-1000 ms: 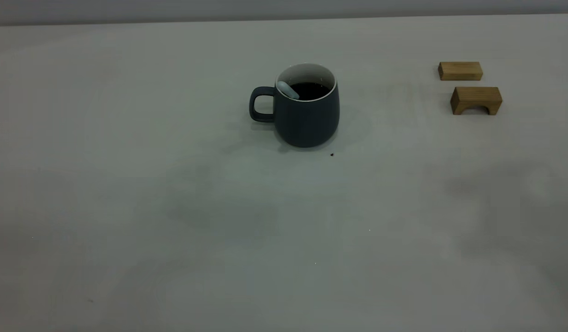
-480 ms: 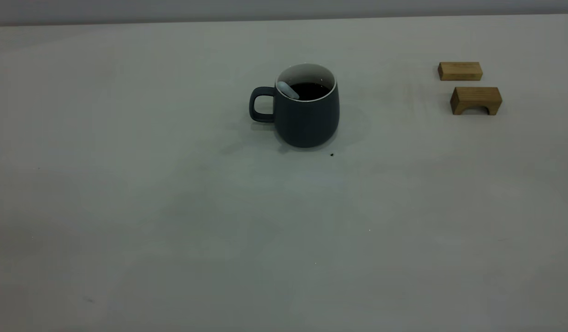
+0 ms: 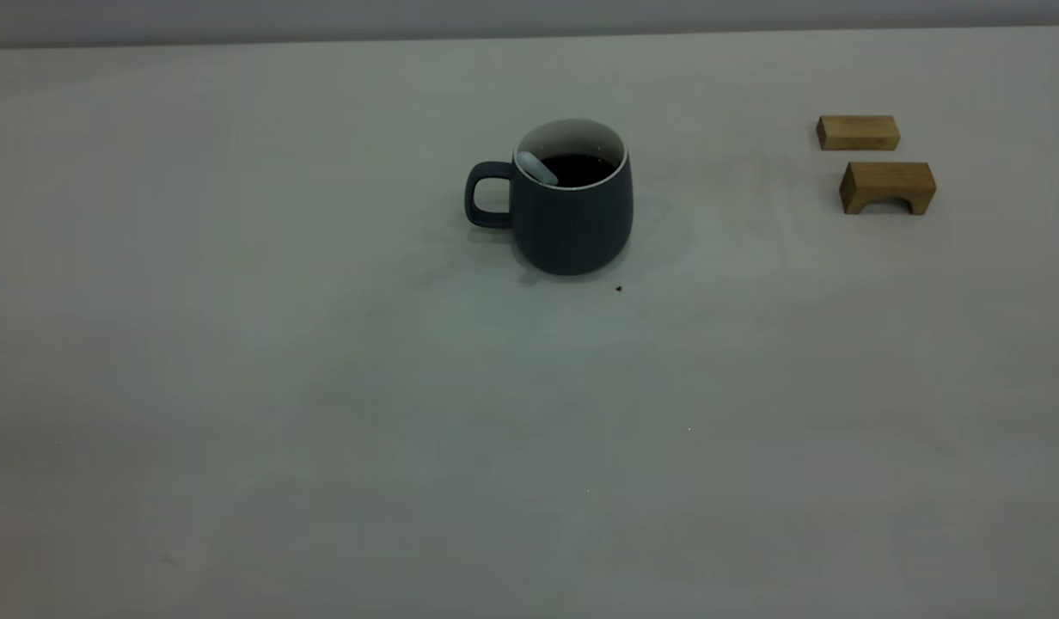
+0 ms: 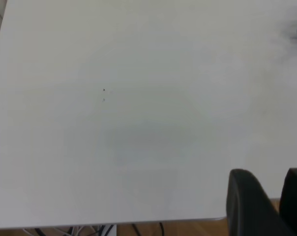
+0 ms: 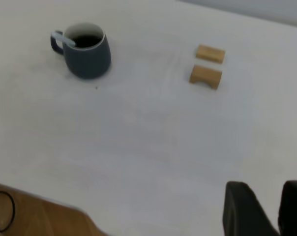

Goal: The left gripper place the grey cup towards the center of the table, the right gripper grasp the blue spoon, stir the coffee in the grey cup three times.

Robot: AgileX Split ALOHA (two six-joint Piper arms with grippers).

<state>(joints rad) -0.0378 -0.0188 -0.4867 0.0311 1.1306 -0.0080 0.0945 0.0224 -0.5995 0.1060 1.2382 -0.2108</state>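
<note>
The grey cup (image 3: pixel 572 223) stands upright near the middle of the table (image 3: pixel 323 387), its handle toward the left arm's side. Dark coffee (image 3: pixel 583 168) fills it. The blue spoon (image 3: pixel 536 168) leans inside against the rim by the handle, with only its pale end showing. The right wrist view shows the cup (image 5: pixel 87 59) and spoon (image 5: pixel 64 40) far off. Neither arm appears in the exterior view. My left gripper (image 4: pixel 274 174) hangs over the table's near edge, and my right gripper (image 5: pixel 275 187) over bare tabletop. Both hold nothing, their fingers close together.
Two wooden blocks sit at the far right: a flat one (image 3: pixel 858 132) and an arched one (image 3: pixel 888 185). They are also seen as the flat block (image 5: pixel 210 53) and arched block (image 5: pixel 205 76). A tiny dark speck (image 3: pixel 619 288) lies by the cup. Table edge and a cable (image 5: pixel 1 211) lie beneath.
Faint shadows on the front of the tabletop have faded away. Cup, spoon and blocks have not moved.
</note>
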